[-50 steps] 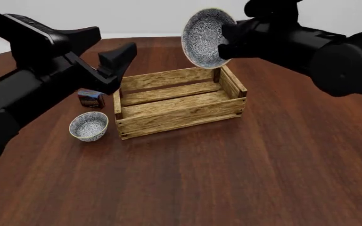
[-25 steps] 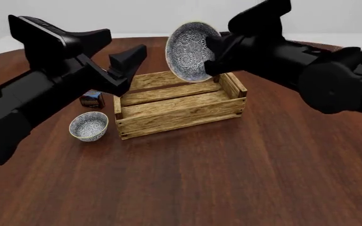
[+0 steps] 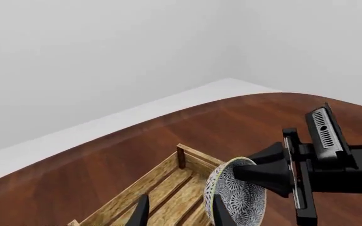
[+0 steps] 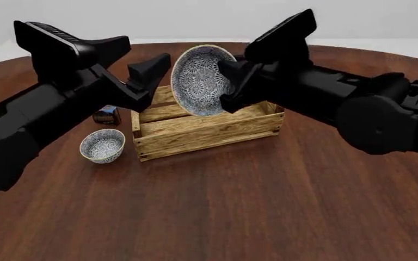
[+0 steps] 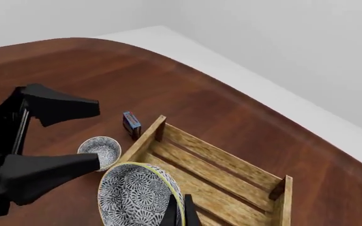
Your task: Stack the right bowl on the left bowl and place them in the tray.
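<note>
Front view: the right gripper (image 4: pixel 227 87) pinches the right bowl (image 4: pixel 198 80) by its rim, tilted above the tray (image 4: pixel 207 125); the left gripper (image 4: pixel 137 70) fingers are spread, left bowl (image 4: pixel 102 145) on the desk (image 4: pixel 267 206)

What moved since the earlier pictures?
The right tool, shut on the big bowl, carried it leftward and lower, from beyond the tray's far right corner to above the tray. The left tool stayed open and hardly shifted. The small bowl, the dark box and the tray stayed put.
</note>
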`<state>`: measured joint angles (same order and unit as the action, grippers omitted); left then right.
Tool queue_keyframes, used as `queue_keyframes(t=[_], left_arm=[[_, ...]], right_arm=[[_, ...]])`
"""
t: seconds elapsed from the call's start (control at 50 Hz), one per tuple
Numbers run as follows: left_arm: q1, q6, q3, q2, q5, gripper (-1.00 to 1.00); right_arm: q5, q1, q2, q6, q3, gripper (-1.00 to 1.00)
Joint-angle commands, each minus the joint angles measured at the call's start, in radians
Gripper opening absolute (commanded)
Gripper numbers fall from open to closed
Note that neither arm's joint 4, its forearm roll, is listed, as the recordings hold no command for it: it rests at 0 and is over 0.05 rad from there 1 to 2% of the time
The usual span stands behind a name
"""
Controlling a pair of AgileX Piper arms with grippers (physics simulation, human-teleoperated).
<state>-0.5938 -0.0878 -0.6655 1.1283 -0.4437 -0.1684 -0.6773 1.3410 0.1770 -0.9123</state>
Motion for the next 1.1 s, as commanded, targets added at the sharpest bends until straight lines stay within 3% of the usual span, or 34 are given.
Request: queue_keyframes(t=[0.02,0.4,0.96,0.98,1.1], left_arm=[[-0.002,0.028,0.015,-0.009,0.006,1.00],[-0.044,0.102,0.008,0.097,-0.049,1.00],[-0.029,0.137,-0.001,0.223,-0.117,1.00],[-0.030,0.140,0.001,0.221,-0.118,-1.00],[-0.030,0.161,0.014,0.200,-0.127,-1.00]], right_arm=[[-0.020,0.019,0.017,0.019,0.040,-1.00],[-0.018,-0.011,-0.004,0.026,0.054,-1.00],[-0.007,-0.031,-0.080,0.042,0.088,-1.00],[-0.007,-0.032,-0.082,0.042,0.088,-1.00],[-0.008,-0.033,-0.085,0.045,0.091,-1.00]])
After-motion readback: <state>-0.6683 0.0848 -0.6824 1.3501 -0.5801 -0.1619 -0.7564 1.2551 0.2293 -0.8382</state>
